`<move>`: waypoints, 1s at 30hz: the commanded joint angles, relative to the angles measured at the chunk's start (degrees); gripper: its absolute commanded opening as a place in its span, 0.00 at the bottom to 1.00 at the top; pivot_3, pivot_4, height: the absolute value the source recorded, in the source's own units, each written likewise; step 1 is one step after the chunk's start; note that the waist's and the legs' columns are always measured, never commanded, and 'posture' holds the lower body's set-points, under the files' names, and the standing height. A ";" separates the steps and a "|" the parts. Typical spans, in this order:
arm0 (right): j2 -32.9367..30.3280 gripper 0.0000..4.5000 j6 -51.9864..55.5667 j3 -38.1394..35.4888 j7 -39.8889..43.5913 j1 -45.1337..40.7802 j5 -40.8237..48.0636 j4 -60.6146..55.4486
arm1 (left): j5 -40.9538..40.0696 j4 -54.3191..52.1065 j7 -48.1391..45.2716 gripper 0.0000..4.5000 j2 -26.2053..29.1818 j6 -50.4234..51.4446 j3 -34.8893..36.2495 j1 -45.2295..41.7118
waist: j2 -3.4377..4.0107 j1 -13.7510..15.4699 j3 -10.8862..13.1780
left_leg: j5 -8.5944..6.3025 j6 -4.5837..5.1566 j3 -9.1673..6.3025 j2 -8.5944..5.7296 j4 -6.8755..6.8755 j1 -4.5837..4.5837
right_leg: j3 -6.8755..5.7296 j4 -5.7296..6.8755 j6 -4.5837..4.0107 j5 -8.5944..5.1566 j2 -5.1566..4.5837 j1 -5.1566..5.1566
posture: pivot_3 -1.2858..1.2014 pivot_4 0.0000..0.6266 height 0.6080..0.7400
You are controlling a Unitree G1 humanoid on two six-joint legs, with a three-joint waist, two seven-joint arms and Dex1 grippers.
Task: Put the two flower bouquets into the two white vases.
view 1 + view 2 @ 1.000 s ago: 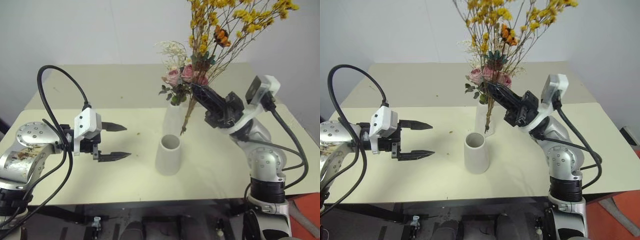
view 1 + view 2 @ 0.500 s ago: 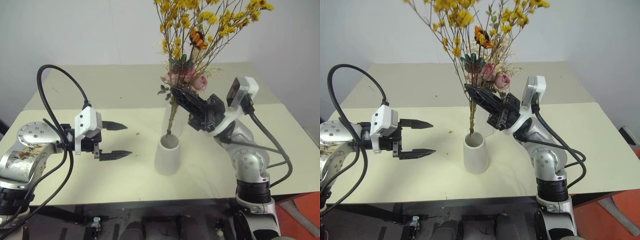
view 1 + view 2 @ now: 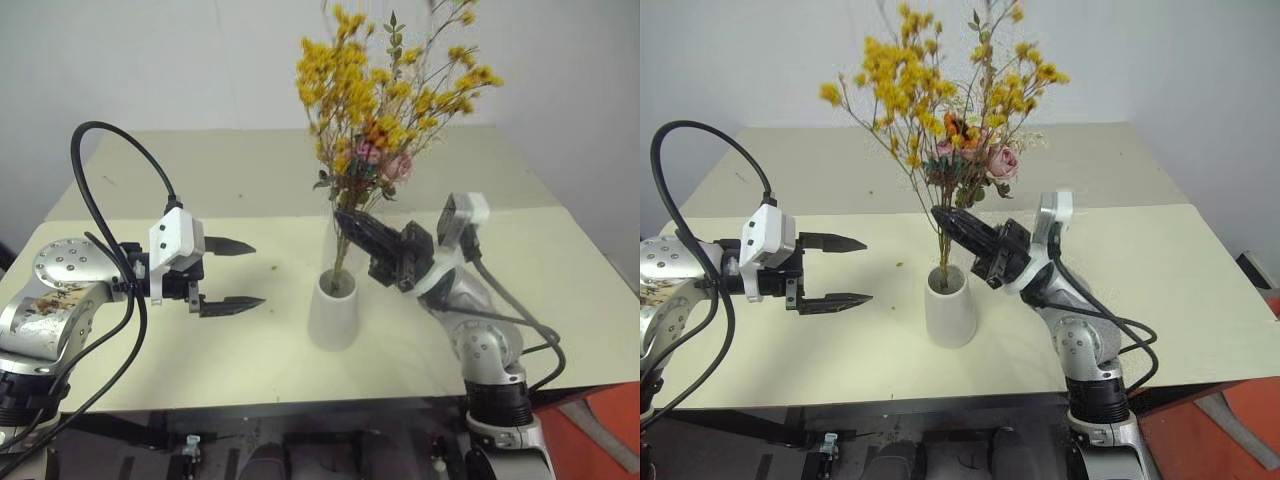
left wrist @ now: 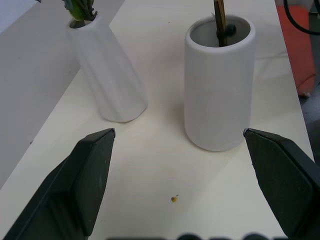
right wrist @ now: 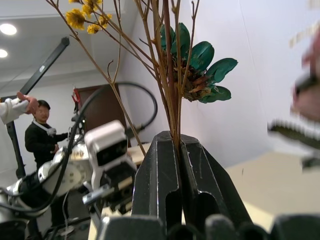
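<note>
The bouquet of small yellow-orange blossoms (image 3: pixel 350 90) stands upright, its thin stems (image 4: pixel 218 15) reaching down into the mouth of the shorter, wider white vase (image 3: pixel 333 310). My right gripper (image 3: pixel 345 222) is shut on those stems just above the vase rim; the fingers (image 5: pixel 165 170) pinch them tight. Behind stands the tall slim vase (image 4: pixel 107 75), which holds the bouquet of pink roses (image 3: pixel 385 160), partly hidden by the yellow sprays. My left gripper (image 3: pixel 257 274) hovers open and empty to the left of the short vase, pointing at it.
Both vases stand mid-way across a cream table (image 3: pixel 150 180). A small yellow crumb (image 4: pixel 174 199) lies on it to the left of the short vase. A person (image 5: pixel 40 135) stands in the background of the right wrist view.
My right gripper has come down and to the left with the yellow bouquet, bringing its stems from beside the short vase into its mouth. The left gripper has stayed put.
</note>
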 commanded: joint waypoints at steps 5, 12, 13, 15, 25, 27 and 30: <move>0.05 0.18 -2.09 -0.52 2.21 -0.50 0.52 -0.17 | 0.25 -0.28 0.52 1.00 0.12 -0.38 0.32 -1.31 | 0.00 0.02 0.00 | 0.00 0.00 0.00 0.02 0.00 0.03 | 0.00 0.01 0.00 0.00 0.01 0.00 | 0.52 0.24 1.00; -2.42 0.70 -0.87 -0.92 4.72 1.00 1.76 -1.32 | 0.63 0.22 0.42 1.00 0.01 -1.02 -0.03 -1.50 | 0.00 0.04 0.00 | 0.00 0.00 0.01 0.02 0.00 0.02 | 0.00 0.00 0.00 0.00 0.01 0.01 | 0.52 0.24 1.00; -2.85 0.77 -0.79 -0.91 5.03 1.24 1.86 -1.40 | 0.69 0.29 0.38 1.00 -0.04 -1.20 -0.10 -1.53 | 0.00 0.04 0.00 | 0.00 0.00 0.01 0.02 0.00 0.02 | 0.00 0.00 0.00 0.00 0.01 0.01 | 0.52 0.24 1.00; -3.53 0.93 -1.04 -0.79 5.26 1.56 1.52 -1.46 | 0.74 0.42 0.36 1.00 -0.13 -1.29 -0.23 -1.66 | 0.00 0.03 0.00 | 0.00 0.00 0.02 0.02 0.00 0.02 | 0.00 0.01 0.00 0.00 0.01 0.01 | 0.52 0.24 1.00; -12.00 0.99 0.69 0.43 8.85 2.79 -0.77 -3.66 | 1.79 1.74 -0.16 1.00 -0.70 -2.45 -1.10 -2.52 | 0.00 0.07 0.00 | 0.00 0.00 0.06 0.02 0.00 0.03 | 0.03 0.00 0.00 0.00 0.01 0.01 | 0.52 0.24 1.00; -14.79 0.99 1.31 1.41 9.49 2.63 -3.04 -4.32 | 2.07 2.05 -0.21 1.00 -0.79 -2.65 -1.19 -2.60 | -0.01 0.07 0.00 | 0.00 0.00 0.07 0.02 0.00 0.02 | 0.03 -0.01 0.00 0.00 0.01 0.01 | 0.52 0.24 1.00; -17.35 0.99 0.59 1.44 10.34 1.96 -4.74 -4.69 | 2.39 2.05 -0.11 1.00 -0.89 -2.72 -1.32 -2.52 | -0.01 0.03 -0.01 | 0.00 0.00 0.11 0.01 0.00 0.03 | 0.05 -0.02 0.00 0.00 0.00 0.01 | 0.52 0.24 1.00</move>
